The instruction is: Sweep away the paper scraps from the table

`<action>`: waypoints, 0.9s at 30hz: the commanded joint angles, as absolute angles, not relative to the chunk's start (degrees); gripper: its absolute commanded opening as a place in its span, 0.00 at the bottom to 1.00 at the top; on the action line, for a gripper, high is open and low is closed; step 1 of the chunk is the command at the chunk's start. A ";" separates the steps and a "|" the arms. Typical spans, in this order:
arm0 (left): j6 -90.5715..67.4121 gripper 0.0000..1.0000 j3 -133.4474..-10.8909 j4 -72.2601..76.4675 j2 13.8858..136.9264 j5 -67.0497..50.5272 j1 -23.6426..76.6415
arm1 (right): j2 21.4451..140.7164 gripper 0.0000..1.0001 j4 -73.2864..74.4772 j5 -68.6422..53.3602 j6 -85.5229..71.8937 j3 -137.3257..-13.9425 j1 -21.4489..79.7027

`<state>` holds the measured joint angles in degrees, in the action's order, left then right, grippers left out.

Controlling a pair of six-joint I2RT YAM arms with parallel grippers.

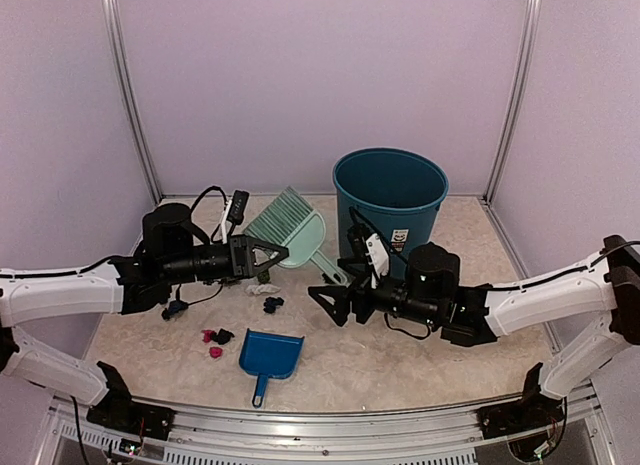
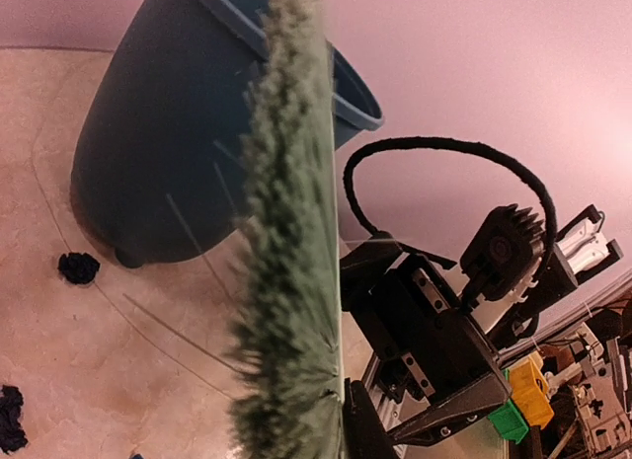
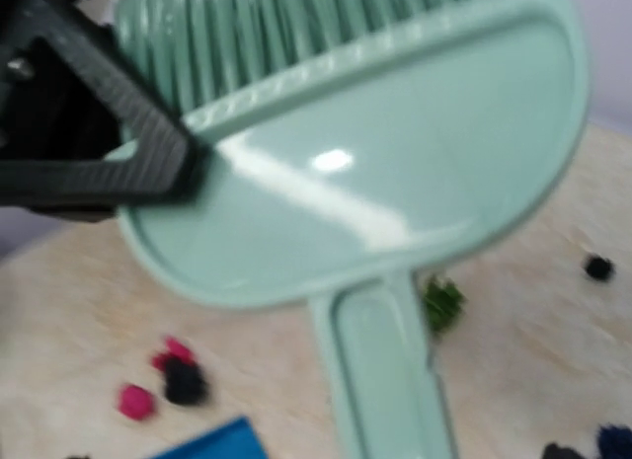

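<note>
Paper scraps (image 1: pixel 218 336) lie left of the table's (image 1: pixel 420 370) centre, beside the blue dustpan (image 1: pixel 272 353). Left gripper (image 1: pixel 284 253) clamps the raised green brush (image 1: pixel 292 225); right gripper (image 1: pixel 328 303) hangs near its handle, jaws apart.

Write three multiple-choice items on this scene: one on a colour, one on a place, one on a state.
1. What colour is the bin? A red; B white; C teal.
2. Where is the blue dustpan? A inside the bin; B flat on the table, near the front rail; C lifted in the air.
3. What holds the pale green brush? A the left pincer, shut on its head; B the right pincer; C nothing, it lies flat.

1 C: its wall is teal in the top view.
2 B: it rests on the beige surface between the arms.
3 A: the left fingers clamp the brush's edge, while the right pincer stands open.
</note>
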<state>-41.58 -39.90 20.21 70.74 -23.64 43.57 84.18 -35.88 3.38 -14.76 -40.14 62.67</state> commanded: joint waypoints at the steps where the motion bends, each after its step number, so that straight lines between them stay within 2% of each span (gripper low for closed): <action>1: -37.44 0.00 -40.70 26.75 65.73 -26.21 44.10 | 78.98 1.00 -41.68 -3.42 -18.23 -38.19 62.67; 7: -36.22 0.00 -40.48 35.89 62.83 -28.40 46.56 | 75.22 0.99 -50.83 -8.84 -20.43 -34.92 61.57; 13: -33.23 0.00 -44.34 38.29 63.83 -30.28 49.87 | 74.79 0.99 -66.92 -18.52 -27.99 -31.78 58.31; 19: -32.43 0.00 -46.84 39.26 65.15 -31.52 52.37 | 75.42 0.99 -74.08 -22.22 -32.01 -32.76 57.91; 27: -31.21 0.00 -47.05 37.76 65.74 -26.67 53.09 | 76.83 0.88 -77.48 -27.43 -35.71 -35.64 57.92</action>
<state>-32.93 -45.78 36.60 65.41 -29.39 52.77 76.20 -72.77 -24.18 -32.99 -33.74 58.19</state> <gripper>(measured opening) 0.081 0.908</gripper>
